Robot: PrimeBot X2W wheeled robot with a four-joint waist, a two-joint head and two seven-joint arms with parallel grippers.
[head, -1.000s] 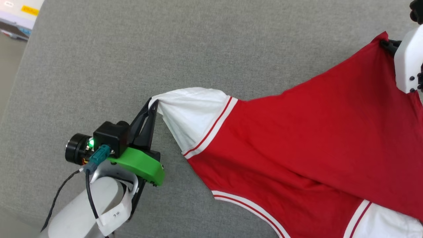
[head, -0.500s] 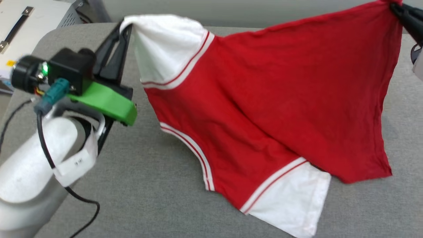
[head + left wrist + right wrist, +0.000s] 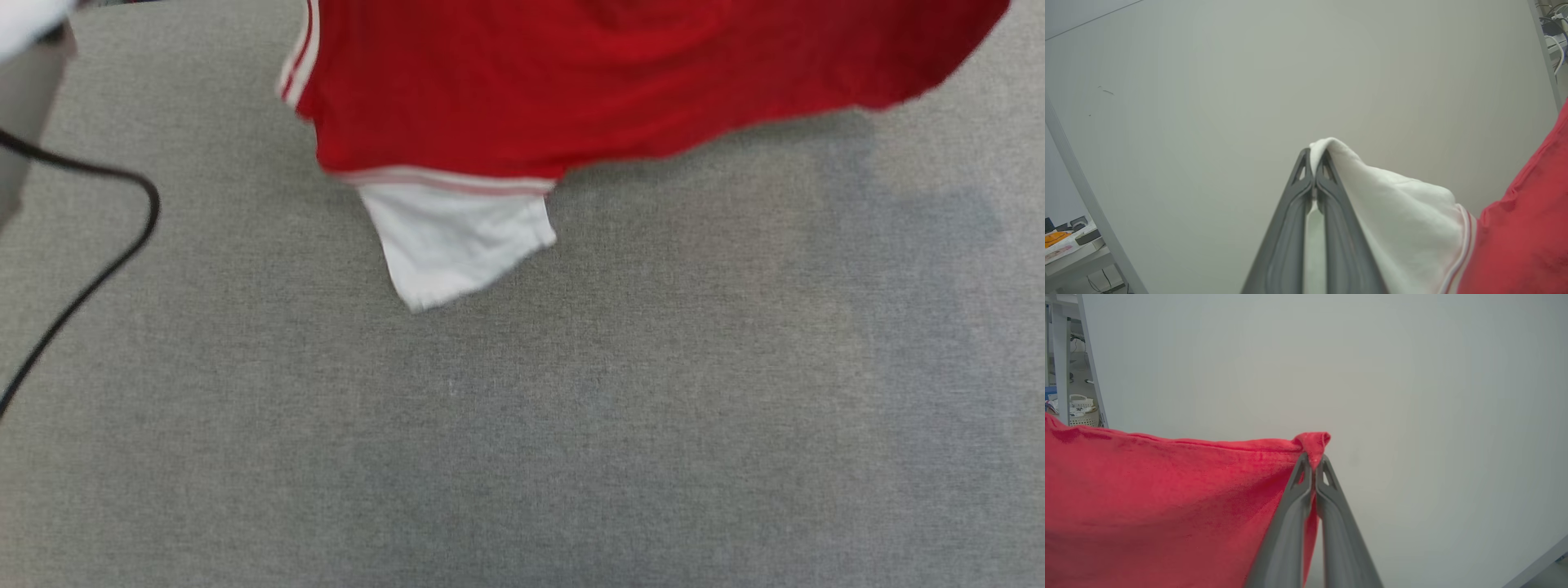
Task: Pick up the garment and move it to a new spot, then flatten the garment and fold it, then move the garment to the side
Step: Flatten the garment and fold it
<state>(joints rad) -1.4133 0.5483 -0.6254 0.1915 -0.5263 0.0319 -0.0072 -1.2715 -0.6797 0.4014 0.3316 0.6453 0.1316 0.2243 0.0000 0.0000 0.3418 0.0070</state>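
My left pincer (image 3: 1314, 155) is clamped on a soft white sleeve edge of the garment (image 3: 571, 82), and my right pincer (image 3: 1313, 457) is pinched on a bunched red corner. The red jersey hangs spread between them over the grey woven bench (image 3: 571, 425), its other white, stripe-trimmed sleeve dangling low. A thin black cable (image 3: 98, 269) curves at the left.

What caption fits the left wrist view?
Left tool shut on the shirt's white sleeve, before a pale wall.
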